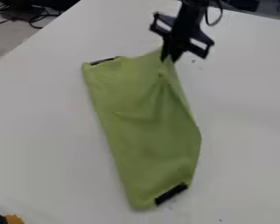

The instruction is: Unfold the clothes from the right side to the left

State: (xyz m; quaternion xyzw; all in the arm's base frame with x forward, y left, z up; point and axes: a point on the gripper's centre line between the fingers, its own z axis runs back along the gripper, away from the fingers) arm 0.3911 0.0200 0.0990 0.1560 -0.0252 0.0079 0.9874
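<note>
White table, dark cables.

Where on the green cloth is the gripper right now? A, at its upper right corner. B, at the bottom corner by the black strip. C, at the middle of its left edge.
A, the gripper meets the green cloth at its upper right corner, where the fabric creases.

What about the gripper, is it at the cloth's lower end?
No, the gripper is at the upper right corner of the green cloth.
</note>
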